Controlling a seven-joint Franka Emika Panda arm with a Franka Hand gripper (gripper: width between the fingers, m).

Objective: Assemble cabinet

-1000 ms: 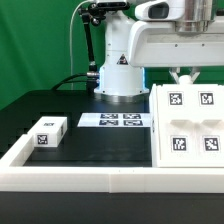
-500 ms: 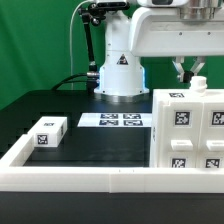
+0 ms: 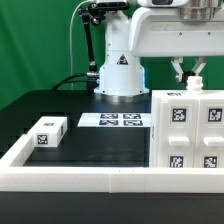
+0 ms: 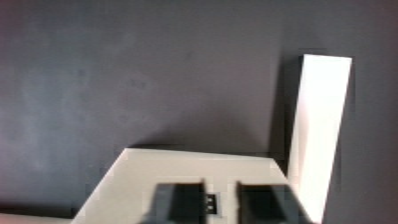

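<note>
The cabinet (image 3: 190, 135), a large white box with several black-and-white tags on its face, stands at the exterior view's right. My gripper (image 3: 187, 72) hangs straight above its top edge, close to a small bump on that edge. In the wrist view my gripper (image 4: 222, 203) shows two dark fingers a narrow gap apart over the cabinet's white surface (image 4: 187, 170), and I see nothing held between them. A small white tagged block (image 3: 47, 131) lies alone at the exterior view's left.
The marker board (image 3: 124, 121) lies flat in front of the robot's white base (image 3: 118, 75). A low white border rail (image 3: 90, 178) runs along the front and up the left side. A long white bar (image 4: 326, 120) shows beside the cabinet in the wrist view.
The cabinet's tagged face has shifted lower and closer in the exterior view and now stands steeper. The gripper sits a little higher, and its fingers are still closed.
</note>
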